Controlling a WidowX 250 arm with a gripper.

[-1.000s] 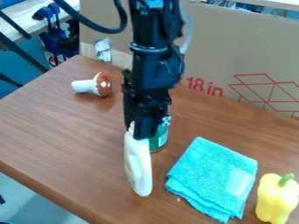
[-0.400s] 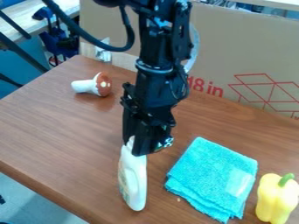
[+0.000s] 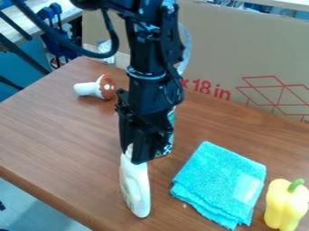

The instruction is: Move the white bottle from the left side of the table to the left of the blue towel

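The black gripper (image 3: 133, 154) hangs at the middle left of the table, shut on the top of a white bottle (image 3: 138, 189). Below the grip the bottle hangs nearly upright, its lower end leaning slightly right. A green can (image 3: 166, 145) stands just behind the gripper, mostly hidden by it. To the right lies a folded turquoise cloth (image 3: 217, 182), apart from the bottle.
A toy mushroom (image 3: 96, 88) with a white stem and brown cap lies at the back left. A yellow pepper (image 3: 286, 204) is at the front right. Behind the wooden table (image 3: 60, 135) stands a cardboard panel (image 3: 253, 58).
The gripper has come toward the table's front edge and a little left, carrying the white bottle. The bottle has turned, showing its handle side. More of the green can was visible a second ago.
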